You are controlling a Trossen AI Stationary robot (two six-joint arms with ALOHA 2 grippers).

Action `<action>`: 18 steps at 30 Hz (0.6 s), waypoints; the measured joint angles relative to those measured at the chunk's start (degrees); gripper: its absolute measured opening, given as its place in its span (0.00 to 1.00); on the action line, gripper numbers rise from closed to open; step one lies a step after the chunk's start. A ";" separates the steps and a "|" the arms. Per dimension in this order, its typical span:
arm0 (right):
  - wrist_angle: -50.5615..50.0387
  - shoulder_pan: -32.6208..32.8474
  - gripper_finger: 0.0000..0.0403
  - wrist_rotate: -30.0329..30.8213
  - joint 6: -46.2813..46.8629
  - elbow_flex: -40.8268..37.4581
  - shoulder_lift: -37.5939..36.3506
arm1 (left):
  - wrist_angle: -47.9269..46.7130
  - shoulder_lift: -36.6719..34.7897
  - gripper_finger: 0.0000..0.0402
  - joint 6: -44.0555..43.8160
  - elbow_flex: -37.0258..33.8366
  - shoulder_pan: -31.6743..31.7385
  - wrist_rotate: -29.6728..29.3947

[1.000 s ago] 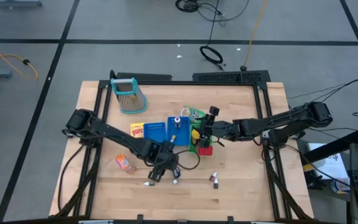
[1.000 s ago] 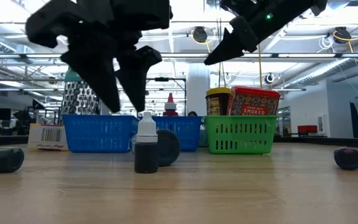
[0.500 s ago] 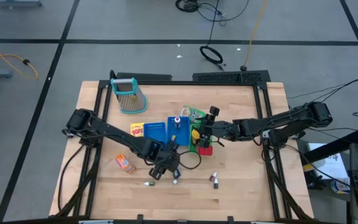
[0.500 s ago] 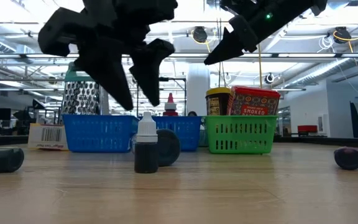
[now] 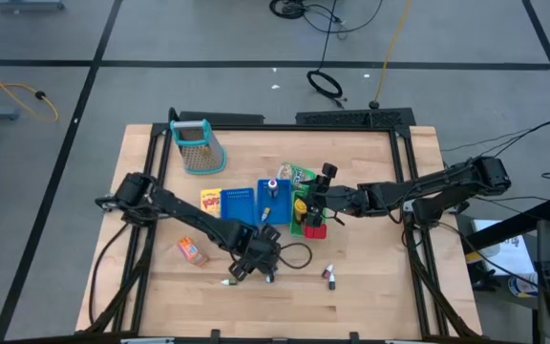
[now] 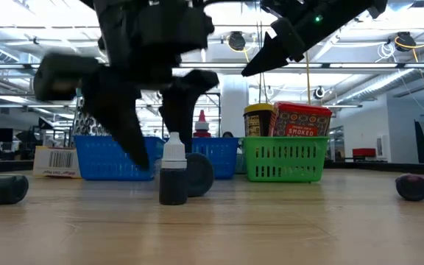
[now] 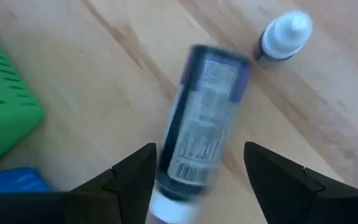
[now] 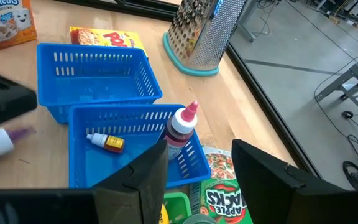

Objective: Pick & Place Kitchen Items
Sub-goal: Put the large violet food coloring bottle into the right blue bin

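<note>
My left gripper [image 5: 256, 260] is open and low over the table's near middle. In the left wrist view its fingers [image 7: 129, 177] stand on either side of a small dark labelled bottle [image 7: 204, 118] that lies on its side on the wood. A second tiny bottle with a white cap [image 7: 284, 37] stands upright just beyond [image 6: 173, 173]. My right gripper [image 5: 317, 199] is open and hovers above the green tray [image 6: 282, 158], which holds the yellow-lidded jar [image 6: 260, 118] and the red block [image 6: 300, 120].
Two blue trays [image 8: 92, 74] sit left of the green one; one holds a red-capped bottle [image 8: 182, 127] and a small dropper bottle [image 8: 107, 142]. The yellow box [image 5: 210, 200], orange packet [image 5: 192, 251], grater [image 5: 199, 146] and more tiny bottles [image 5: 330, 275] lie around.
My left gripper has come down toward the table, still open, and has turned somewhat. Its fingers now reach down beside the small dark bottles. The bottles have stayed where they were.
</note>
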 joint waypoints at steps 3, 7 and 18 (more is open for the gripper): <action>0.05 0.00 0.42 0.02 0.00 0.02 0.00 | 0.20 1.46 0.61 2.53 0.00 -0.19 0.09; 0.17 0.00 0.42 0.02 0.00 0.02 0.00 | 0.76 3.50 0.61 4.39 0.20 -0.03 1.55; 0.31 0.00 0.42 0.02 -0.02 0.02 0.00 | -0.16 3.96 0.29 2.26 0.28 0.97 4.35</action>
